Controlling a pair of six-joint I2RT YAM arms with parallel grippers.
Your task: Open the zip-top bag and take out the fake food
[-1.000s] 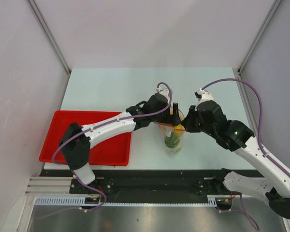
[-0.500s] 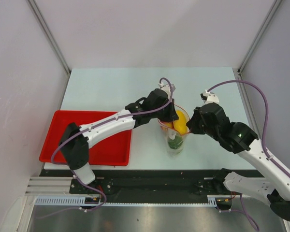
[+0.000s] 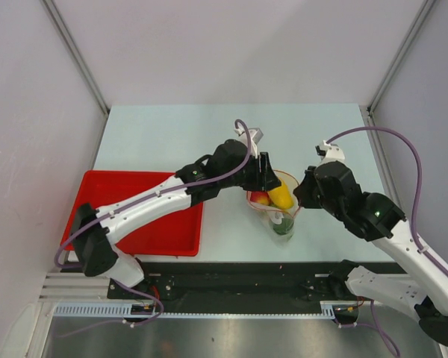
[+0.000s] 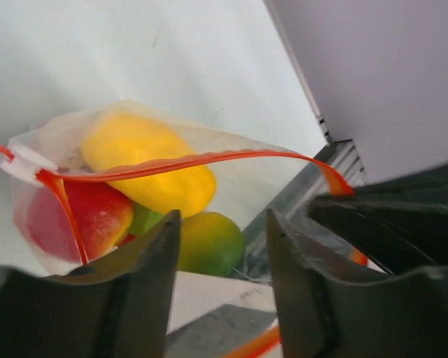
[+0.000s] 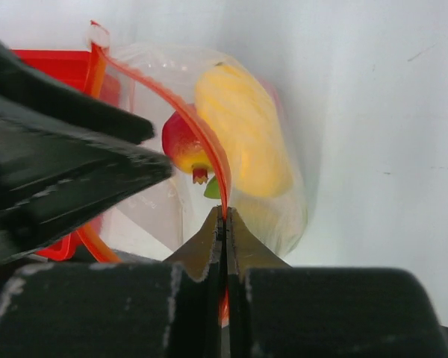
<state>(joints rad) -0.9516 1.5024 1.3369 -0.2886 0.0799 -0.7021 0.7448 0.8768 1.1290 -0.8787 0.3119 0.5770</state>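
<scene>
Clear crinkly plastic, the zip-top bag (image 3: 278,212) hangs between the two grippers with its mouth pulled wide and its lower end toward the near edge of the table (image 3: 172,134). The fake food sits inside: a yellow oval (image 3: 280,196) uppermost, a red piece (image 3: 260,198) on the left gripper's side and a green piece (image 3: 282,226) beneath. The red zip strip (image 5: 201,142) runs straight into the right gripper (image 5: 224,216), whose fingers are pressed tight together on it at the bag's right rim. That arm reaches in from the right, elbow raised, forearm slanting toward the bag. The left gripper (image 3: 267,175) stands at the opposite rim with its fingers parted and a clear gap between them; the bag's mouth lies just beyond the tips, and whether they touch the rim I cannot tell. Its arm stretches diagonally from its base, passing over the red tray (image 3: 157,231).
</scene>
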